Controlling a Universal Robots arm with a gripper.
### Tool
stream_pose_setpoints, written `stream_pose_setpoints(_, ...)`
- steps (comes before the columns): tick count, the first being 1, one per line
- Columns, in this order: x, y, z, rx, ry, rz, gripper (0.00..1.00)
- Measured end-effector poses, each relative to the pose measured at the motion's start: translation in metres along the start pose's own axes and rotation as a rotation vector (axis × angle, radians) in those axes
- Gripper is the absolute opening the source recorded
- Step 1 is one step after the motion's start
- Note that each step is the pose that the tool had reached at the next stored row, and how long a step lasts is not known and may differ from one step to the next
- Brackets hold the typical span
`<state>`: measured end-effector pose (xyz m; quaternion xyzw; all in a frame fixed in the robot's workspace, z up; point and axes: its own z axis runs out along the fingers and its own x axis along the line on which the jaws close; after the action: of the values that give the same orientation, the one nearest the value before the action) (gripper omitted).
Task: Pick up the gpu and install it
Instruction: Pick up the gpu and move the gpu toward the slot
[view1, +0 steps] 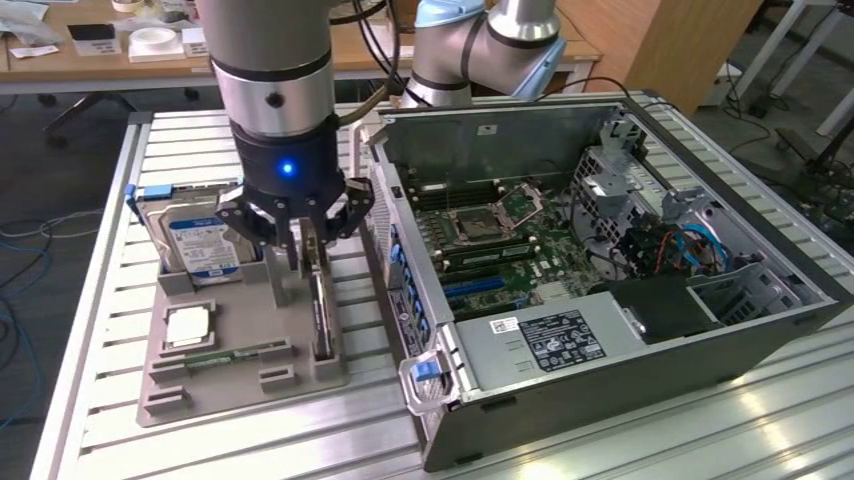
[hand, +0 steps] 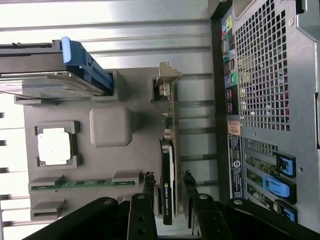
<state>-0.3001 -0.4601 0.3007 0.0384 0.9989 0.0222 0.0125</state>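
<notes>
Seeing my fingers (hand: 148, 186) open astride the graphics card (hand: 168, 185), I'd centre them and squeeze evenly, minding the case (view1: 694, 345) at the exterior view's three o'clock.

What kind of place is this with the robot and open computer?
Probably a robotics lab or workshop. A robot arm stands over a slatted metal table, beside an opened computer case and a gray tray of computer parts. A desk stands behind.

A silver metal table (view1: 747, 420) with long grooves shines in bright light. Behind it is a long wooden desk (view1: 80, 65) with white boxes (view1: 150, 45) on top. A wooden cabinet (view1: 667, 40) stands at the exterior view's right. Cables (view1: 20, 240) lie on the grey floor (view1: 40, 180).
</notes>
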Motion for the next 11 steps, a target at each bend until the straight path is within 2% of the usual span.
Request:
stream_pose_setpoints(8,0.000,-0.0001,0.0142,-0.0002,-0.0001,0.000,0.36)
stream_pose_setpoints(11,-0.002,-0.0001,0.0156,0.0000,0.0000,0.000,0.36)
